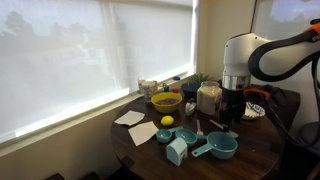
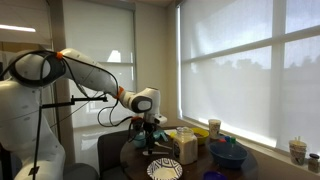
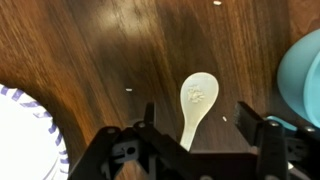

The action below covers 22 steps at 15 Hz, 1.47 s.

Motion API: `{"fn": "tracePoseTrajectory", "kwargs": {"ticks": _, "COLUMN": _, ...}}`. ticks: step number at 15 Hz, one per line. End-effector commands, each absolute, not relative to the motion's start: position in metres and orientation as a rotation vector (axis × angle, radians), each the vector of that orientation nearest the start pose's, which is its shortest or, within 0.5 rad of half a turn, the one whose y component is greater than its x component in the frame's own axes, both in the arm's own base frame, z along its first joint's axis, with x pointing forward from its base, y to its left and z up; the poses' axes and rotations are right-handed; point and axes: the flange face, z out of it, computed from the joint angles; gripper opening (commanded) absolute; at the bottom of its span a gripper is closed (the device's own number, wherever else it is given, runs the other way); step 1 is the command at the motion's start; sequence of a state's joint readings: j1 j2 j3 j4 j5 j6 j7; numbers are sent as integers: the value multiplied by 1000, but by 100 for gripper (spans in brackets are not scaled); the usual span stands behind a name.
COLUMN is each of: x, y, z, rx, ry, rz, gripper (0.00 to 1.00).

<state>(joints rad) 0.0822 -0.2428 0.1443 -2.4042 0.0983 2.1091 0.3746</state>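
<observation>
Glossy dark wood table (image 3: 90,50); pale plastic spoon (image 3: 197,100) with grains in it; matt black jaws.

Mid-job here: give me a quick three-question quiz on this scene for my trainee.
1. True or false: the gripper is shut on the pale spoon.
2. In the wrist view, the left edge shows: A) patterned plate B) kettle C) laptop?
3. What colour is the bowl at the right edge of the wrist view?
Key: 1 false, the jaws are open; 2 A; 3 teal.
</observation>
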Motion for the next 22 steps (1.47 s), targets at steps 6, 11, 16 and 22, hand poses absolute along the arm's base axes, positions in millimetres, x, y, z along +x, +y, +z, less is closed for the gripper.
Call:
{"fn": "tracePoseTrajectory", "kwargs": {"ticks": 6, "x": 440, "y": 105, "z": 416, "rx": -3117, "ry": 316, "rz": 44, "gripper": 100}}
{"fn": "tracePoseTrajectory", "kwargs": {"ticks": 11, "x": 444, "y": 90, "z": 431, "rx": -3160, "ry": 313, "rz": -2, "gripper": 100}}
{"fn": "tracePoseTrajectory", "kwargs": {"ticks": 16, "x": 445, "y": 80, "z": 490, "rx": -3167, "ry": 255, "rz": -179, "gripper": 100}}
{"fn": "tracePoseTrajectory", "kwargs": {"ticks": 22, "x": 450, "y": 44, "z": 566, "rx": -3174, "ry": 272, "rz": -381, "gripper": 75}}
